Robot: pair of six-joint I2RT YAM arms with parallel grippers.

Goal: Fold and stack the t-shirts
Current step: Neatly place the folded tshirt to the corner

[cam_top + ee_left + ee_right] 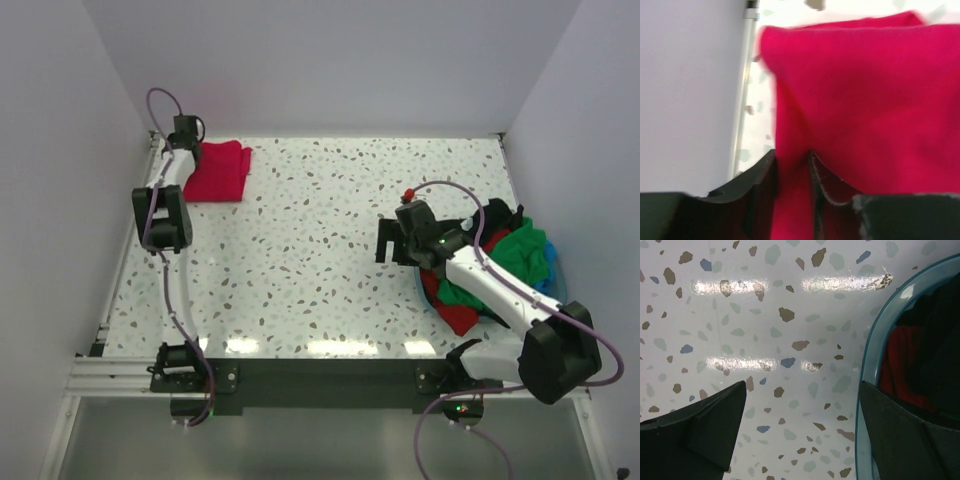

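A folded crimson-red t-shirt (218,170) lies at the far left corner of the table. My left gripper (186,133) is at its left edge, and in the left wrist view (792,165) it is partly open with a fold of that red cloth (865,100) between its fingers. A pile of green (510,255), red (455,312) and black shirts fills the light blue basket (553,283) at the right. My right gripper (392,243) is open and empty over the bare table just left of the basket; its wrist view (802,405) shows the basket rim (875,350) beside the right finger.
White walls close in the speckled table (330,230) at the left, back and right. A metal rail (742,95) runs along the table's left edge beside the red shirt. Open tabletop lies between the two arms.
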